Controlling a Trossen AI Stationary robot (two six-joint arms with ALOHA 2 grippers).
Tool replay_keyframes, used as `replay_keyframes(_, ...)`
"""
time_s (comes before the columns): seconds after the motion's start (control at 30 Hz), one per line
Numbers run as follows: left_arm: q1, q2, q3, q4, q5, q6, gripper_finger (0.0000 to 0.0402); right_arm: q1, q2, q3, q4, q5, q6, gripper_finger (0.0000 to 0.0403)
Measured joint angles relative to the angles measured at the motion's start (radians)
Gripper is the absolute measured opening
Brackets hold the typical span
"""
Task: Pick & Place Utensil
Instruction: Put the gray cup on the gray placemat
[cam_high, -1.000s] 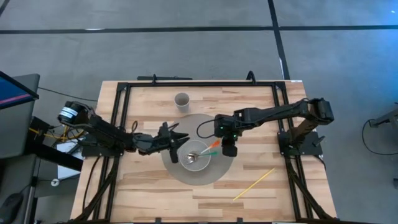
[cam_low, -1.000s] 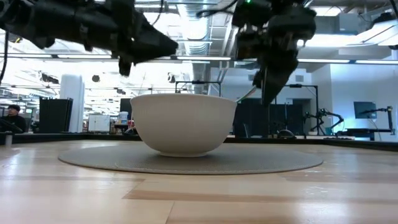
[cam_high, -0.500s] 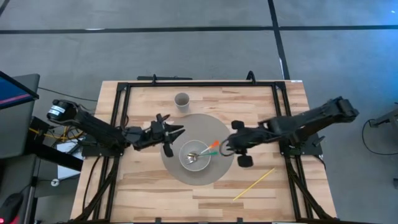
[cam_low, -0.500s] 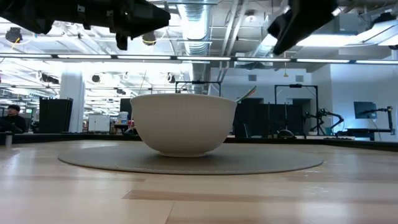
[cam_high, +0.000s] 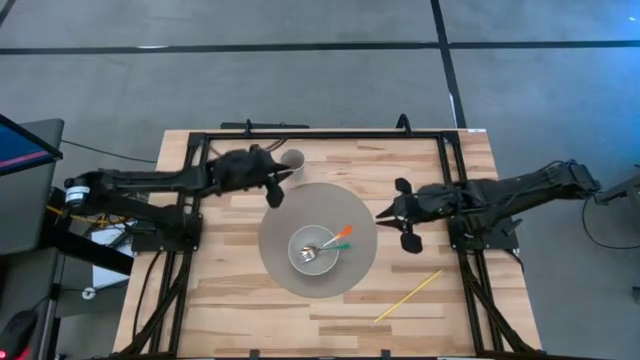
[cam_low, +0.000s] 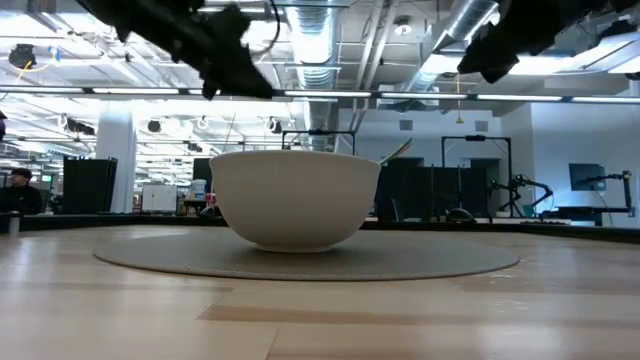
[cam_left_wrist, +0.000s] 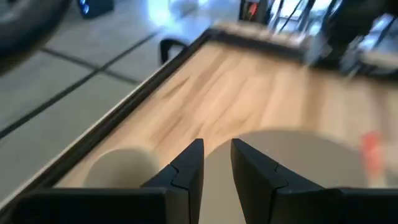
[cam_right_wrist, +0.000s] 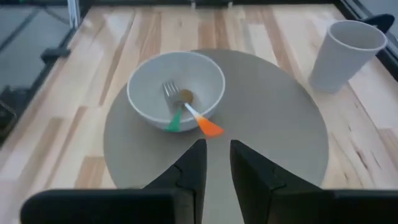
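Your left gripper (cam_high: 274, 186) near the white paper cup (cam_high: 293, 161), fingers nearly together, right gripper (cam_high: 403, 214) likewise, off the round grey mat (cam_high: 283, 212), white bowl (cam_right_wrist: 176, 91) holding orange-handled (cam_right_wrist: 208, 126) and green-handled (cam_right_wrist: 174, 122) utensils.

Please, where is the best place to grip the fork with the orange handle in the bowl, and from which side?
Probably the orange handle, from above: it leans on the bowl rim and juts out past it, while the tines lie down inside beside the green utensil.

Bowl (cam_high: 313, 250) on mat (cam_high: 276, 228), fork (cam_right_wrist: 171, 93) & spoon (cam_right_wrist: 198, 118) in it, betw. both hands. Cup (cam_high: 293, 160) just beside left hand (cam_high: 274, 184); right hand (cam_high: 401, 212) at mat's opposite edge; stick (cam_high: 408, 295) nearer counter (cam_high: 240, 310) front.
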Motion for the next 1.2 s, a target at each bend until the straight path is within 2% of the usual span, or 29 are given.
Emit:
replay_keyframes(0.13, 0.116, 0.048, 0.002, -0.032, 0.109, 0.066, 0.0096, -0.005, -0.012, 0.000, 0.008, 0.000, 0.029, 0.0066)
replay_keyframes(0.27, 0.169, 0.130, 0.003, -0.032, 0.163, 0.079, 0.0129, -0.003, -0.002, 0.000, 0.006, -0.001, 0.021, 0.0066)
replay_keyframes(0.47, 0.187, 0.261, 0.003, 0.001, 0.157, 0.214, 0.0174, -0.003, 0.024, 0.002, 0.016, -0.003, 0.021, 0.0066)
replay_keyframes(0.67, 0.187, 0.337, 0.003, 0.086, 0.050, 0.253, 0.0185, -0.003, 0.040, 0.001, 0.005, -0.004, 0.021, 0.0066)
replay_keyframes(0.8, 0.185, 0.353, 0.003, 0.089, 0.038, 0.286, 0.0147, -0.003, 0.038, 0.001, 0.005, -0.004, 0.021, 0.0066)
replay_keyframes(0.97, 0.157, 0.351, 0.003, 0.088, 0.073, 0.290, 0.0029, -0.003, 0.039, 0.001, 0.004, -0.004, 0.021, 0.0066)
replay_keyframes(1.0, 0.150, 0.345, 0.003, 0.093, 0.071, 0.293, 0.0018, -0.003, 0.039, 0.001, 0.004, -0.004, 0.021, 0.0066)
replay_keyframes(1.2, 0.085, 0.255, 0.001, 0.094, 0.061, 0.310, 0.0014, -0.003, 0.039, 0.001, 0.004, -0.004, 0.021, 0.0066)
